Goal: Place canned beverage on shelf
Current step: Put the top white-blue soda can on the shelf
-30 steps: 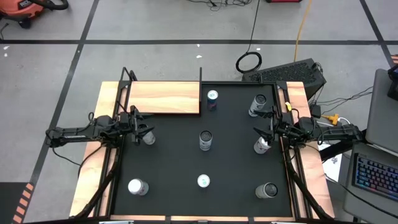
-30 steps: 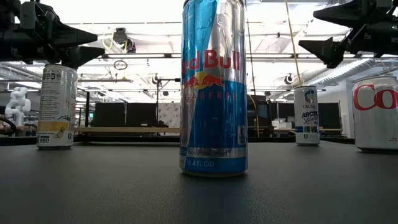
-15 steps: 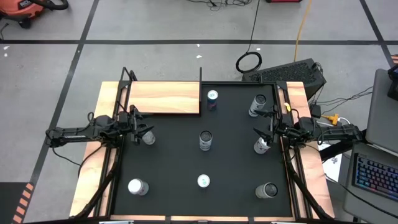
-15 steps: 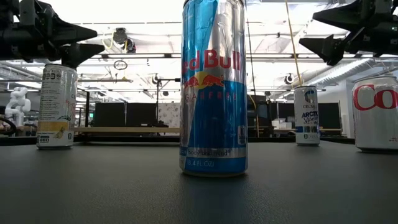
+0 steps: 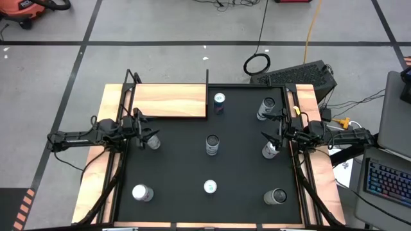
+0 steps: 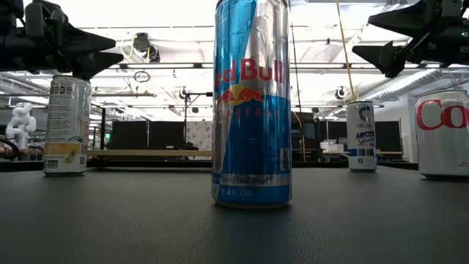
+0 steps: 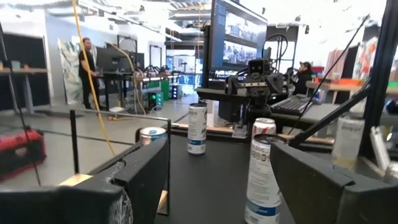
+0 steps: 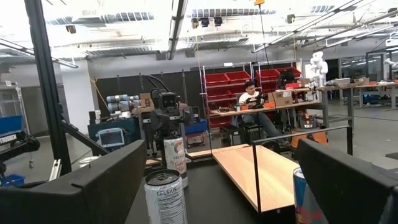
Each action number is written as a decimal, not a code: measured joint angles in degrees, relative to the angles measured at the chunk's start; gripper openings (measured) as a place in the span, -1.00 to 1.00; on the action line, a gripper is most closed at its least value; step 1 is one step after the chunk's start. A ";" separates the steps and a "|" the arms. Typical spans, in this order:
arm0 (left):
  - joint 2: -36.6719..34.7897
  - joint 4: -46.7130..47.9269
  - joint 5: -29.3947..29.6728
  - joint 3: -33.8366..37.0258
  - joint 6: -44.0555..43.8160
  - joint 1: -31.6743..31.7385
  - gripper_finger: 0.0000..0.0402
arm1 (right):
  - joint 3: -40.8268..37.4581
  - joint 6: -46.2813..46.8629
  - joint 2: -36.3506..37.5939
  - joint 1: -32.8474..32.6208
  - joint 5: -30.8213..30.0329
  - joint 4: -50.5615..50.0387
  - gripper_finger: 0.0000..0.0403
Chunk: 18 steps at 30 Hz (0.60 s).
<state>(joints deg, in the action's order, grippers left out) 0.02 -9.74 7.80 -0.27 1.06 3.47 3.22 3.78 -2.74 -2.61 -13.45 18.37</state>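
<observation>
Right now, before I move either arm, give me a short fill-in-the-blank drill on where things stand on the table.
1. The flat light-wood shelf holds ____ cans.
2. Both the left gripper and the right gripper have their fingers ____.
3. In the low view, the tall blue-and-silver can nearest the camera reads Red ____.
4. All the cans stand on the black ____.

Missing words: no; open; Bull; mat

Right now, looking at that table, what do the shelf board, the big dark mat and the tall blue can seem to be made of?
The shelf looks like light wood with a matte finish: grain lines run along it, and its thin black uprights look like metal. The mat seems a dull, finely textured rubber or foam; which, I cannot tell. The tall blue can looks like thin shiny metal, probably aluminium, with bright reflections on its printed skin.
</observation>
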 joint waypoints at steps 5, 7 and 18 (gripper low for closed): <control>-0.01 0.00 0.00 0.01 0.95 0.01 0.41 | 0.00 0.01 0.00 0.00 0.00 0.00 0.97; 0.01 -0.02 0.00 0.00 0.94 -0.01 0.41 | 0.00 0.01 0.00 0.00 0.00 -0.01 0.97; 0.01 -0.02 0.00 0.00 0.90 0.00 0.41 | 0.00 0.01 0.00 0.00 0.00 0.00 0.97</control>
<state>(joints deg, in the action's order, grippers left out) 0.03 -9.76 7.79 -0.27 1.96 3.47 3.22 3.79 -2.74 -2.61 -13.45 18.37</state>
